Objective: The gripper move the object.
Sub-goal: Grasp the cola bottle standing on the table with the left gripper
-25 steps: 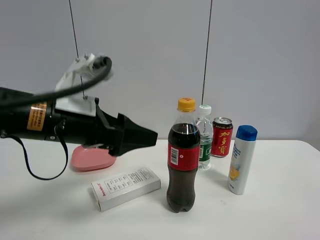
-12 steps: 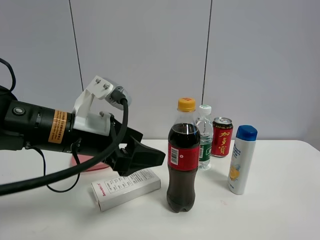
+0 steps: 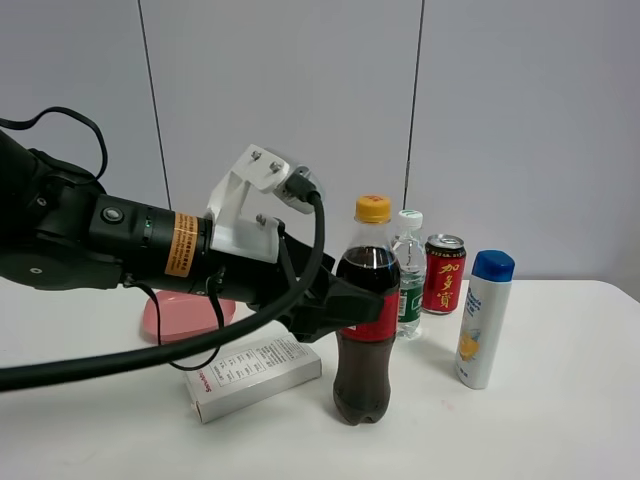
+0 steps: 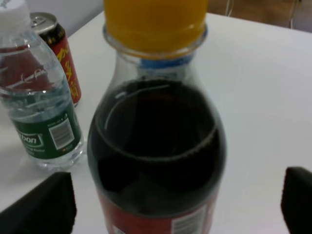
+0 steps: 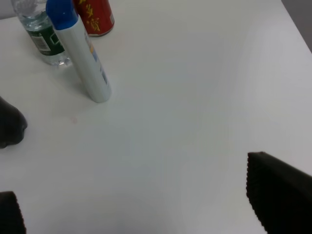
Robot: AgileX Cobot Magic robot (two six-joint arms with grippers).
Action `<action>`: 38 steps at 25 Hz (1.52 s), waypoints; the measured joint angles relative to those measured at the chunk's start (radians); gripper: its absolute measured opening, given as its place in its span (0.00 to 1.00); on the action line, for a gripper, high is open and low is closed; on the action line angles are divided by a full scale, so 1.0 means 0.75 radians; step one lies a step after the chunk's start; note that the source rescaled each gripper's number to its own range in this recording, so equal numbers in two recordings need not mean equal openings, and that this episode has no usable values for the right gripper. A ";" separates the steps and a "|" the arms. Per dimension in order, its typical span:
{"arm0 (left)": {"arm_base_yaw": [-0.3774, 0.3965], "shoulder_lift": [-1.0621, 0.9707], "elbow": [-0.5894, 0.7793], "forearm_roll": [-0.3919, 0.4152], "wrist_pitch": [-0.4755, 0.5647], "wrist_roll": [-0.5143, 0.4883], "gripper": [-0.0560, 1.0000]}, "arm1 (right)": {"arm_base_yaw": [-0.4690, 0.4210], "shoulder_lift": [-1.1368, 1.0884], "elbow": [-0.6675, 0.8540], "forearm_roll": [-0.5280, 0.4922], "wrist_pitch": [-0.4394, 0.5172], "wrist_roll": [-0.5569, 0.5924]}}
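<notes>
Cola bottle (image 3: 366, 378) stands upright on the white table (image 3: 560, 430), between the left gripper's (image 4: 168, 202) fingers (image 4: 41, 207). These are spread wide on either side of its red label, with a gap showing at each side, so they clamp nothing. It is tall clear plastic, dark up to the shoulder, with a yellow-orange cap and a barcode on the label. Just past the fingers, behind the cola, stand a smaller water bottle (image 4: 41, 97) whose green label ends in "bon", and a red can (image 3: 444, 274) with yellow Chinese characters. A white blue-capped bottle (image 3: 484, 320) stands further out beyond the fingertips, with bare table running on to the edge. A white carton (image 3: 252, 374), its print too small to read, lies back under the gripper's wrist. The right gripper's (image 5: 146, 202) fingers are likewise spread, over bare table.
</notes>
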 joint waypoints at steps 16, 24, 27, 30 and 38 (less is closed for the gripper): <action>-0.069 0.157 -0.177 -0.016 0.036 -0.061 0.90 | 0.000 0.000 0.000 0.000 -0.001 0.000; -0.070 0.203 -0.198 -0.020 0.039 -0.050 0.90 | 0.000 0.000 0.000 0.000 -0.001 0.000; -0.070 0.206 -0.198 -0.026 0.039 -0.049 0.90 | 0.000 0.000 0.000 0.000 -0.001 0.000; -0.070 0.206 -0.198 -0.039 0.039 -0.048 0.90 | 0.000 0.000 0.000 0.000 -0.001 0.000; -0.070 0.206 -0.198 -0.085 0.040 -0.004 0.90 | 0.000 0.000 0.000 0.000 -0.001 0.000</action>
